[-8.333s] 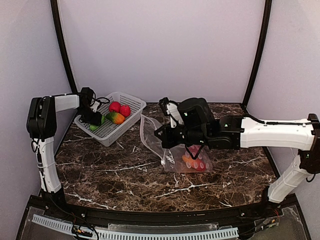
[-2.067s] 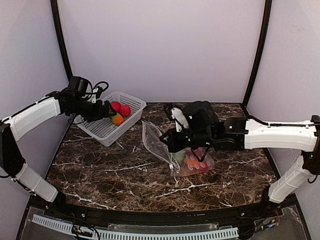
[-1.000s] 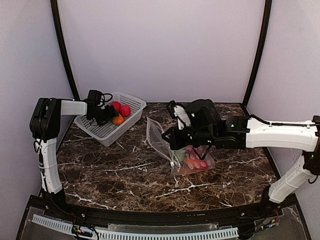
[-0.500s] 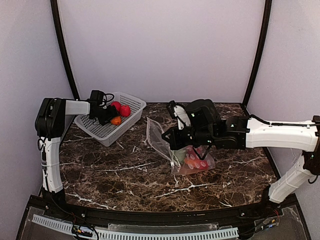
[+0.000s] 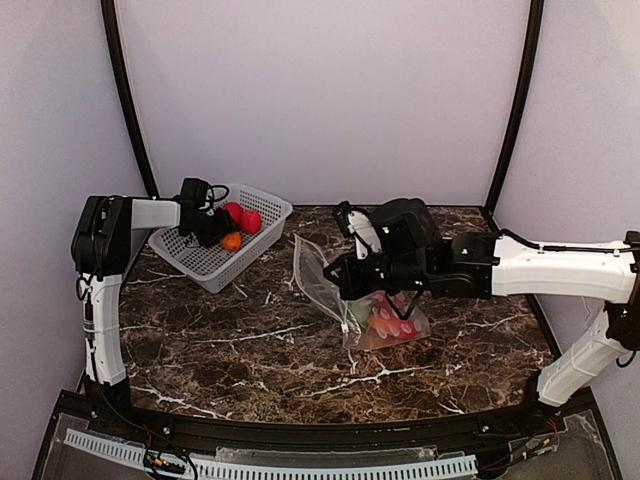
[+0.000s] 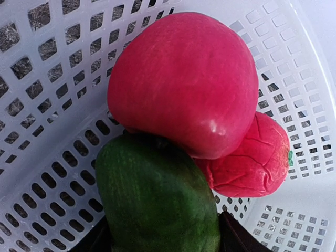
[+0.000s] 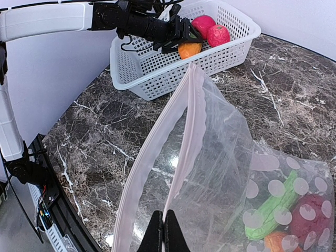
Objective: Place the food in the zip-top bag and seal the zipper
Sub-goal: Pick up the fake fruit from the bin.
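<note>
My left gripper (image 5: 218, 236) is inside the white basket, part open around the orange-yellow-green piece (image 5: 231, 241). Its green end (image 6: 157, 205) fills the space between my fingers (image 6: 236, 239). Two red round fruits (image 6: 184, 84) (image 6: 247, 163) lie touching it in the basket, and show from above (image 5: 241, 217). My right gripper (image 7: 164, 228) is shut on one lip of the zipper (image 7: 191, 121) and holds the zip-top bag (image 7: 226, 157) (image 5: 385, 320) open toward the basket. A green cucumber-like piece (image 7: 273, 207) and red and orange pieces lie inside the bag.
The white lattice basket (image 5: 205, 262) stands at the back left against the wall. The bag lies on the dark marble table (image 5: 230, 340) at mid-right. My right arm (image 5: 540, 268) stretches across from the right edge. Purple walls close in the back and sides.
The green cucumber-like piece has gone from the basket into the bag. My left gripper is back in the basket, part open around the orange-green piece. My right gripper has kept its hold on the bag.
</note>
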Motion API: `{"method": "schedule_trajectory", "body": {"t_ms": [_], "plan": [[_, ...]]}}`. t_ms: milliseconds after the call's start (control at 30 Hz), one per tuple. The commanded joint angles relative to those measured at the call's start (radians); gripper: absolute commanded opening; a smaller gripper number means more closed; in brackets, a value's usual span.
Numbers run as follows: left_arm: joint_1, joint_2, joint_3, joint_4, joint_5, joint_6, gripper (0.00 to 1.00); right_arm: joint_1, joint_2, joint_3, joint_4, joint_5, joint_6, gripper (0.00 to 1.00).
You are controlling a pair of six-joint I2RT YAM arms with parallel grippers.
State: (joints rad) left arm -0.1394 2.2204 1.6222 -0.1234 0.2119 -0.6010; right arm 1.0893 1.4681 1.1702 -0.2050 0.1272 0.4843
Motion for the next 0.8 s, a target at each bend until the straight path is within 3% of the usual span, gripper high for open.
{"method": "schedule_trajectory", "body": {"t_ms": [0,233,333,767], "plan": [[0.006,-0.003,0.032,-0.033,0.002,0.017,0.62,-0.009,0.006,-0.008,0.027,-0.001,0.008,0.0],[0.003,-0.084,-0.055,0.06,-0.007,0.039,0.62,-0.01,0.0,-0.009,0.027,0.0,0.007,0.0],[0.002,-0.191,-0.136,0.165,-0.011,0.062,0.62,-0.009,-0.008,-0.01,0.028,0.001,0.003,0.0],[-0.014,-0.666,-0.483,0.312,0.047,0.184,0.62,-0.009,-0.034,-0.023,0.041,0.002,0.004,0.0]]}}
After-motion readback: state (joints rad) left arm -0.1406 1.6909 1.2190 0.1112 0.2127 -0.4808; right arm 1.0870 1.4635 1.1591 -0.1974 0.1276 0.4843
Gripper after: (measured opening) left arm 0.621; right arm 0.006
